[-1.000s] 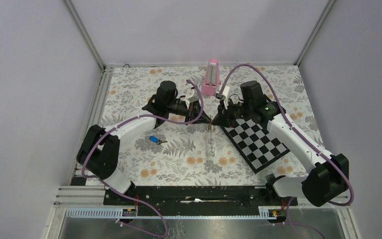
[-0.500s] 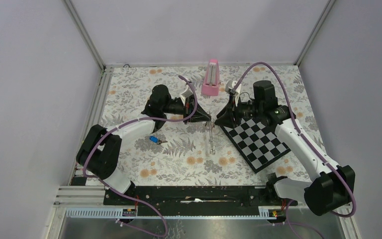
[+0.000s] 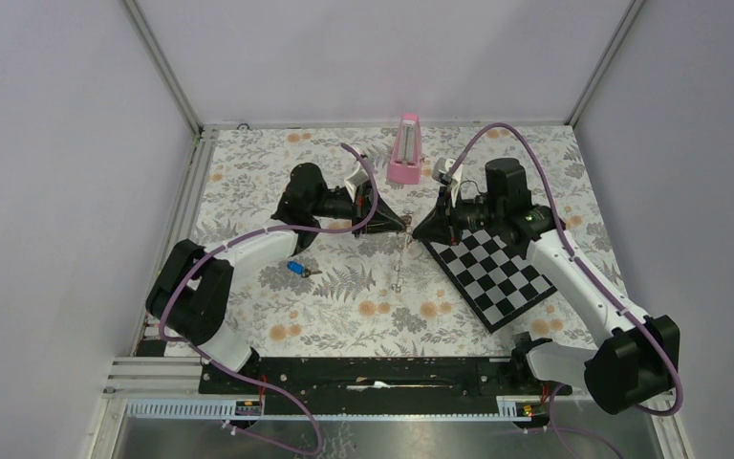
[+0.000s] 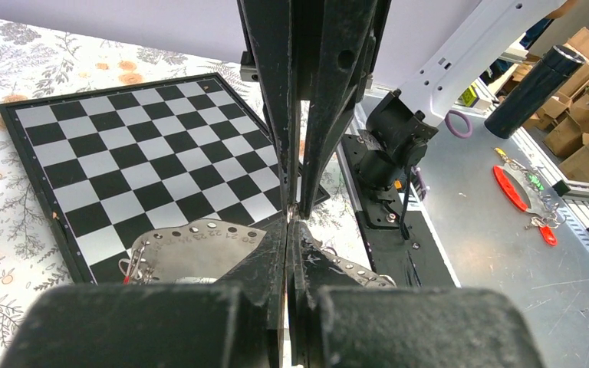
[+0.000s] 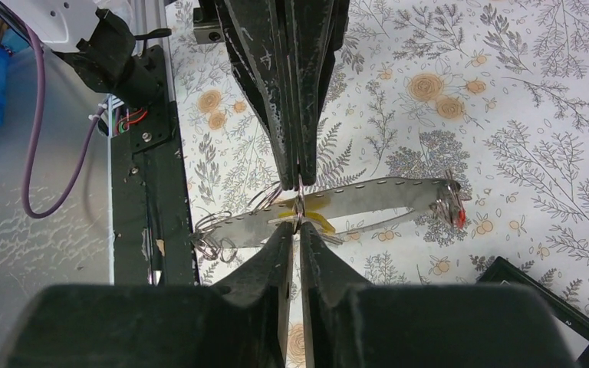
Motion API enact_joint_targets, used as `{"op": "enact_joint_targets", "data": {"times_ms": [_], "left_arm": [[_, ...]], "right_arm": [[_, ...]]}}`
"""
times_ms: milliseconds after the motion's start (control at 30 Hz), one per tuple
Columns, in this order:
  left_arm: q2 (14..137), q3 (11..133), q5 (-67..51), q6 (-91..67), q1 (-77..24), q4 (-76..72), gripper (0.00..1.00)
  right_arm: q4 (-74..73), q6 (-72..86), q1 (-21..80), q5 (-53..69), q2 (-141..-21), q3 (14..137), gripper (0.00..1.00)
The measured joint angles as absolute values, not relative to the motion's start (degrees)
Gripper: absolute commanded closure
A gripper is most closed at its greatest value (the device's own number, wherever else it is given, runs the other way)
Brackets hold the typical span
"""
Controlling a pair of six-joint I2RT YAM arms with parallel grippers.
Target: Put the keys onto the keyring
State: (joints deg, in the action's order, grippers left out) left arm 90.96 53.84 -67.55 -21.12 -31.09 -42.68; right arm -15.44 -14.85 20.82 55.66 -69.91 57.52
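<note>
Pale lilac walls (image 3: pixel 382 57) close in the far side and both flanks, with slanting aluminium posts (image 3: pixel 161 67) at the back corners. A flowered table cover (image 3: pixel 344 316) spreads beneath the left claw (image 3: pixel 401 227) and the right claw (image 3: pixel 418 231). A checkerboard (image 3: pixel 497 273) lies just under the right claw, and a pink block (image 3: pixel 406 153) stands beyond both. Far out past the left claw's tips, cardboard boxes (image 4: pixel 583 130) pile up beside a grey bench (image 4: pixel 506 253). The light is soft and even.
</note>
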Motion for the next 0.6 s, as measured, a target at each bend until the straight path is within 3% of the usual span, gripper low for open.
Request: {"op": "enact_joint_targets", "data": {"times_ms": [133,600], "left_arm": [[90.9,53.8,-67.6,-21.3,-31.1,-43.5,1.0],[90.9,52.5,-67.7,-25.1,-31.1,-48.1,1.0]], "right_arm": [[-14.4,-14.3,20.8,55.6,-70.2,57.1,1.0],[-10.8,-12.1,20.8,56.8,-70.5,54.7,1.0]]}}
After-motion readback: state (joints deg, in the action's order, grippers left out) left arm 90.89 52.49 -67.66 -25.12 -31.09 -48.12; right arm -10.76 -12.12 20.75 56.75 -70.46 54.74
